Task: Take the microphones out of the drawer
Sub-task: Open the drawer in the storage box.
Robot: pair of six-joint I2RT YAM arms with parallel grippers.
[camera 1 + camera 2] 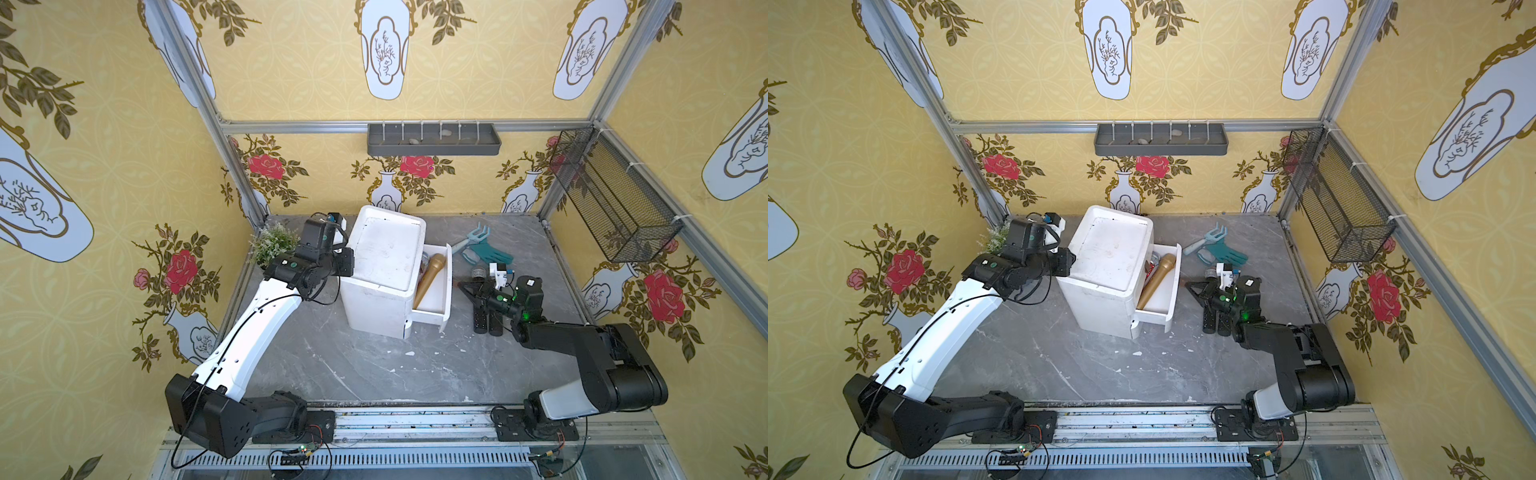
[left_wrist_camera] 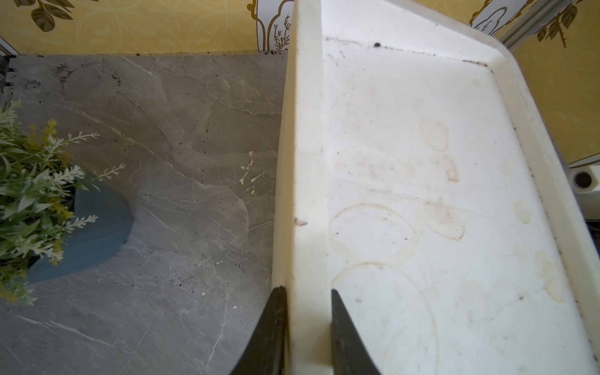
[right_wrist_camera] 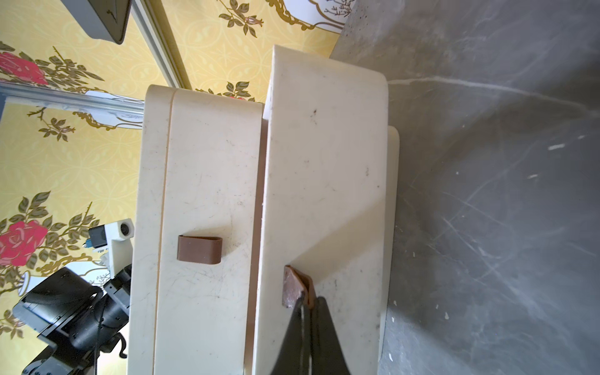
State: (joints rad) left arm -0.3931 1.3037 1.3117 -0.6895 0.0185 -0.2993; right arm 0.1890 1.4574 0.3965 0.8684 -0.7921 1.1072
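Sideways, right gripper (image 3: 306,300) on drawer handle (image 3: 291,287).

So right now we're stretching our left arm (image 1: 257,328) forward from its base, wrist bending in toward the middle. The left gripper (image 2: 307,300) is pinching the cabinet rim (image 2: 305,162), with one finger sitting on each side of it. Our right arm (image 1: 582,353) is folding back at the elbow and reaching in low with the wrist rolled sideways. The right gripper (image 3: 309,303) is squeezing almost fully closed on the brown drawer tab (image 3: 293,285).
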